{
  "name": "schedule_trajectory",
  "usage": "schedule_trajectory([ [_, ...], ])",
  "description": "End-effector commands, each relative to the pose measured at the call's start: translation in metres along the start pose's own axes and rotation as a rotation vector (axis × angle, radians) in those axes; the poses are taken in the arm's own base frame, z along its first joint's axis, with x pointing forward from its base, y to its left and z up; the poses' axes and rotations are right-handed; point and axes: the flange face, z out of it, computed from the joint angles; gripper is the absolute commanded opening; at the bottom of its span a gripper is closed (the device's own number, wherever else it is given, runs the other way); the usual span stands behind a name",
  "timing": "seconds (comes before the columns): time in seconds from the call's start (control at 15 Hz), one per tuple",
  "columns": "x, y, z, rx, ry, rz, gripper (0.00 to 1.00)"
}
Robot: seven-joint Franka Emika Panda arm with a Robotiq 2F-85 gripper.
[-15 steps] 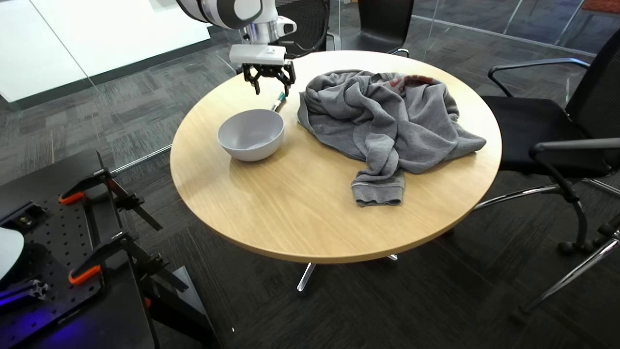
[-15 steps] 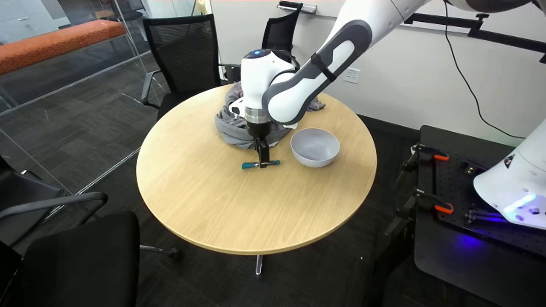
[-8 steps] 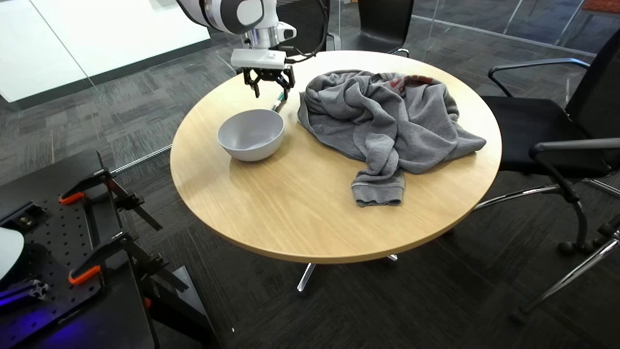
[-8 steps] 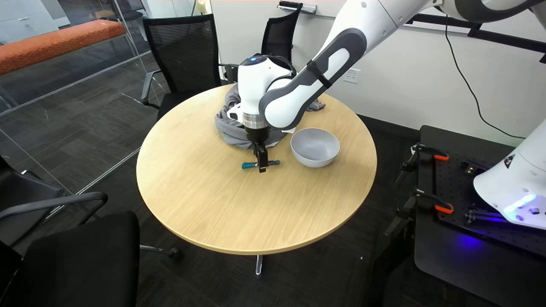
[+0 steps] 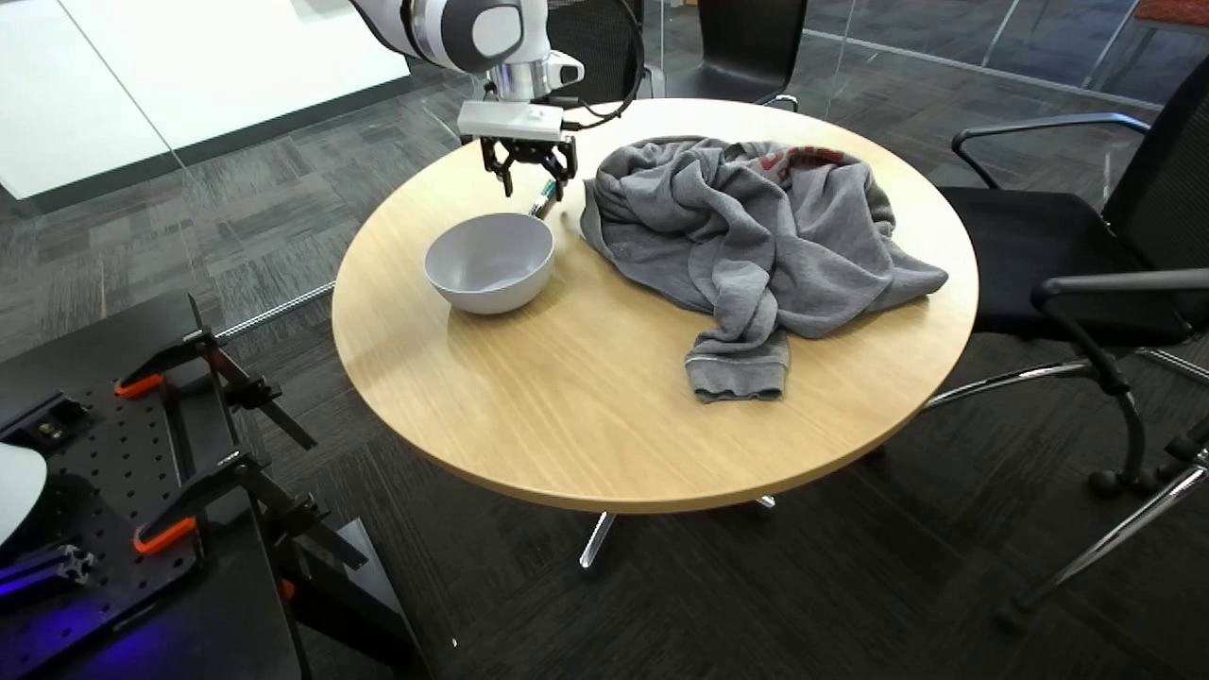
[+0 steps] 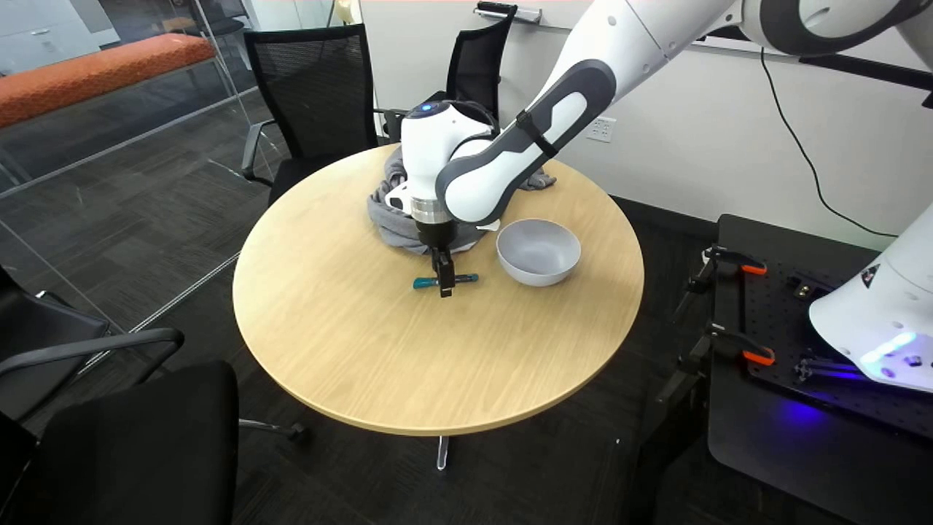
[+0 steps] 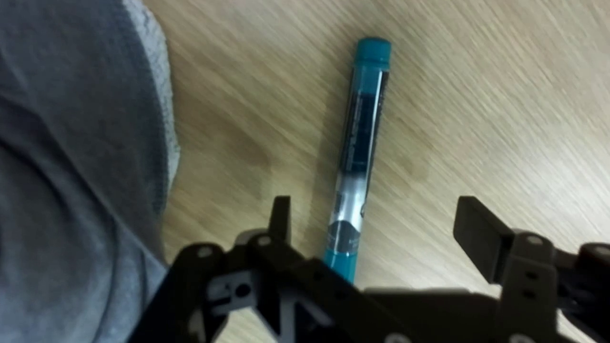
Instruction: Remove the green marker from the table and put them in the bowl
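The green marker lies flat on the round wooden table, its teal end showing in an exterior view (image 6: pixel 424 282). It also shows beside the bowl (image 5: pixel 543 203) and lengthwise in the wrist view (image 7: pixel 357 138). My gripper (image 5: pixel 534 189) is open above the marker, its fingers spread to either side. In the wrist view the gripper (image 7: pixel 375 216) has the marker between its fingers, nearer the left one, not gripped; the marker's lower end is hidden by the gripper. The grey bowl (image 5: pixel 496 298) stands upright and empty close to the marker's dark end, also in an exterior view (image 6: pixel 536 278).
A crumpled grey sweatshirt (image 5: pixel 756 236) lies on the table (image 5: pixel 567 416) close to the marker; its edge shows at the left of the wrist view (image 7: pixel 81 143). Black chairs (image 6: pixel 313 102) stand around the table. A dark bench with orange-tipped clamps (image 5: pixel 165 534) stands beside the table.
My gripper has come lower over the marker and shifted slightly, to the right in one exterior view and left in another. It stays open. Marker, bowl and sweatshirt have not moved.
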Motion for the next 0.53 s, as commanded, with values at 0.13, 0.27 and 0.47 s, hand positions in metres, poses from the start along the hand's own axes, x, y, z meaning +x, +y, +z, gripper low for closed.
schedule_trajectory([
  [0.13, 0.01, 0.0056, -0.0006, 0.005, -0.019, -0.006, 0.42],
  [0.27, 0.0113, 0.0069, -0.0015, 0.004, -0.018, -0.005, 0.27],
  [0.47, 0.0135, 0.0089, -0.0048, 0.002, -0.014, -0.003, 0.05],
])
